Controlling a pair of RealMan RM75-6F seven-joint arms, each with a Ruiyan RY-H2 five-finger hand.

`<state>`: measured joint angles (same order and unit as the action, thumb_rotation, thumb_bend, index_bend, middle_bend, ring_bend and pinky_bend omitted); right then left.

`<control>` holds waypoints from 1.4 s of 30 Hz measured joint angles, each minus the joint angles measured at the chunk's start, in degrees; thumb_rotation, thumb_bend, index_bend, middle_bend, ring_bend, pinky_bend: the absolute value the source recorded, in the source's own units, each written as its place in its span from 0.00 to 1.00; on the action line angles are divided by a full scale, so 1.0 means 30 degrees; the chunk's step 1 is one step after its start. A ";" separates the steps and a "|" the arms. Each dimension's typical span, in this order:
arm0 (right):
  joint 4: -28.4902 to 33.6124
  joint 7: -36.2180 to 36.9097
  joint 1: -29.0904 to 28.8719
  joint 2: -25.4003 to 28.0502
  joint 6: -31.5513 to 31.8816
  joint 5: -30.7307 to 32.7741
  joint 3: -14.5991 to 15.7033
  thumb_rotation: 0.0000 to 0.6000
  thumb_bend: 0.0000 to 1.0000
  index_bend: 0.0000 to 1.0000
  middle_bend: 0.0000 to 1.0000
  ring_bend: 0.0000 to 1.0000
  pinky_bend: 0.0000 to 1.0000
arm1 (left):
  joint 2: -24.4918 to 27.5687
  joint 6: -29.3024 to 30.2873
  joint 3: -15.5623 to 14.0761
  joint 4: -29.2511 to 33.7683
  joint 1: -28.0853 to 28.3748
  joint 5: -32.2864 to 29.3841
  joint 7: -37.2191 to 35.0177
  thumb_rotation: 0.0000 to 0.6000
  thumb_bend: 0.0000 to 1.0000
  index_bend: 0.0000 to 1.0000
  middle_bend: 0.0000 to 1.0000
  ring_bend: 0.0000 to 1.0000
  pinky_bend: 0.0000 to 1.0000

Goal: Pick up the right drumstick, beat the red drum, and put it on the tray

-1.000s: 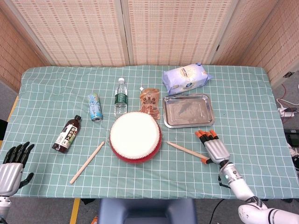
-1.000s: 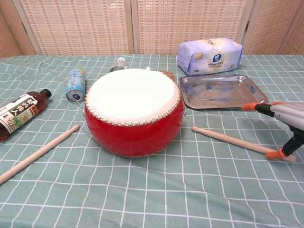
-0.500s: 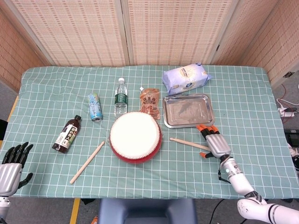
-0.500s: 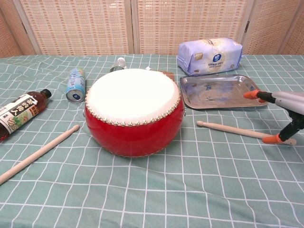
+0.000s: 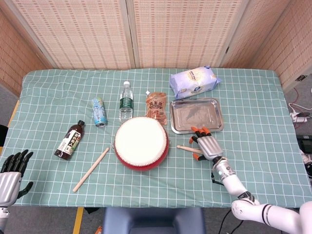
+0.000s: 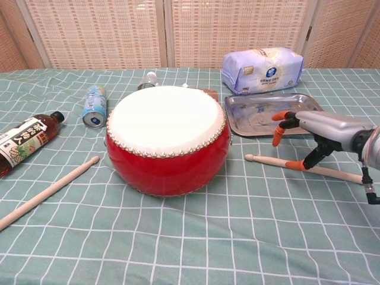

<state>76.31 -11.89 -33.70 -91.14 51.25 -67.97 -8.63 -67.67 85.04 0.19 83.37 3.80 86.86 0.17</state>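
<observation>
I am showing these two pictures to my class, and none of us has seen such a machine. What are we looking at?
A two-armed robot sits at a table. One picture looks down from its head, the other forward from its chest. On the green checked cloth lie a red drum with a white skin, a shiny metal tray, two wooden drumsticks, bottles, a can and packets. The right robot hand, with orange fingertips, rests its thumb on the right drumstick, which still lies flat. The left robot hand waits open at the table's edge.

Right hand point(image 5: 206, 145) low, fingers spread and curled downward, left hand point(image 5: 10, 171) idle, fingers apart
</observation>
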 measured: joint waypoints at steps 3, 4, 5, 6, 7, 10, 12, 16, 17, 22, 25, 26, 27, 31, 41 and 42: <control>-0.0594 -0.0577 -0.0298 -0.0671 -0.0024 0.0414 -0.0026 1.00 0.32 0.40 0.02 0.00 0.00 | -0.0029 -0.0039 -0.0035 -0.0089 -0.0017 0.0001 -0.0085 1.00 0.23 0.04 0.00 0.00 0.03; -0.0730 -0.0720 -0.0415 -0.0821 -0.0088 0.0542 -0.0036 1.00 0.32 0.41 0.02 0.00 0.00 | -0.0035 -0.0047 -0.0041 -0.0120 -0.0019 0.0009 -0.0128 1.00 0.23 0.04 0.00 0.00 0.03; -0.0801 -0.0786 -0.0482 -0.0897 -0.0141 0.0622 -0.0044 1.00 0.32 0.42 0.02 0.00 0.00 | -0.0038 -0.0058 -0.0042 -0.0147 -0.0015 0.0017 -0.0151 1.00 0.23 0.04 0.00 0.00 0.03; -0.0846 -0.0838 -0.0531 -0.0962 -0.0189 0.0688 -0.0054 1.00 0.32 0.42 0.02 0.00 0.00 | -0.0038 -0.0065 -0.0038 -0.0161 -0.0007 0.0024 -0.0154 1.00 0.23 0.04 0.00 0.00 0.03; -0.0892 -0.0891 -0.0595 -0.1034 -0.0243 0.0749 -0.0068 1.00 0.33 0.43 0.03 0.00 0.00 | -0.0038 -0.0079 -0.0028 -0.0170 0.0007 0.0025 -0.0150 1.00 0.23 0.04 0.00 0.00 0.03; -0.0994 -0.1024 -0.0738 -0.1166 -0.0337 0.0854 -0.0092 1.00 0.34 0.44 0.03 0.00 0.00 | -0.0051 -0.0097 -0.0018 -0.0179 0.0025 0.0041 -0.0171 1.00 0.23 0.04 0.00 0.00 0.03; -0.1108 -0.1154 -0.0809 -0.1248 -0.0377 0.0942 -0.0092 1.00 0.34 0.45 0.03 0.00 0.00 | -0.0065 -0.0106 -0.0023 -0.0199 0.0032 0.0060 -0.0185 1.00 0.23 0.04 0.00 0.00 0.03; -0.1415 -0.1344 -0.0929 -0.1440 -0.0492 0.1162 -0.0062 1.00 0.35 0.46 0.03 0.00 0.00 | -0.0092 -0.0161 -0.0024 -0.0263 0.0039 0.0030 -0.0228 1.00 0.23 0.04 0.00 0.00 0.03; -0.1480 -0.1365 -0.0949 -0.1485 -0.0509 0.1194 -0.0053 1.00 0.35 0.46 0.03 0.00 0.00 | -0.0094 -0.0168 -0.0023 -0.0276 0.0036 0.0020 -0.0239 1.00 0.23 0.04 0.00 0.00 0.03; -0.1757 -0.1411 -0.1032 -0.1686 -0.0568 0.1333 -0.0015 1.00 0.36 0.47 0.03 0.00 0.00 | -0.0123 -0.0195 -0.0024 -0.0356 0.0033 0.0004 -0.0290 1.00 0.23 0.04 0.00 0.00 0.03; -0.1814 -0.1424 -0.1055 -0.1729 -0.0587 0.1363 -0.0001 1.00 0.36 0.48 0.04 0.00 0.00 | -0.0132 -0.0217 -0.0027 -0.0388 0.0033 -0.0008 -0.0309 1.00 0.23 0.04 0.00 0.00 0.03; -0.1831 -0.1424 -0.1059 -0.1742 -0.0589 0.1370 0.0000 1.00 0.37 0.49 0.04 0.00 0.00 | -0.0135 -0.0225 -0.0030 -0.0398 0.0032 -0.0012 -0.0325 1.00 0.22 0.04 0.00 0.00 0.03; -0.1855 -0.1416 -0.1064 -0.1764 -0.0597 0.1389 0.0002 1.00 0.37 0.49 0.04 0.00 0.00 | -0.0139 -0.0231 -0.0035 -0.0407 0.0029 -0.0013 -0.0347 1.00 0.22 0.04 0.00 0.00 0.03; -0.1892 -0.1244 -0.1057 -0.1843 -0.0527 0.1283 0.0039 1.00 0.40 0.53 0.05 0.00 0.00 | -0.0162 -0.0258 -0.0085 -0.0534 -0.0008 -0.0009 -0.0515 1.00 0.22 0.04 0.00 0.00 0.03; -0.0473 0.0013 -0.0603 -0.1161 0.0960 -0.0335 0.0174 1.00 0.42 0.59 0.09 0.00 0.00 | -0.0146 -0.0123 -0.0085 -0.0688 -0.0104 0.0002 -0.0682 1.00 0.23 0.04 0.00 0.00 0.03; -0.0145 0.0249 -0.0507 -0.0979 0.1220 -0.0572 0.0177 1.00 0.42 0.59 0.10 0.00 0.00 | -0.0130 -0.0112 -0.0080 -0.0689 -0.0114 -0.0009 -0.0684 1.00 0.23 0.04 0.00 0.00 0.03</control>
<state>75.87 -11.15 -35.22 -94.08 54.91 -69.69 -8.10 -68.06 84.70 -0.04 81.31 3.46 86.83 -1.88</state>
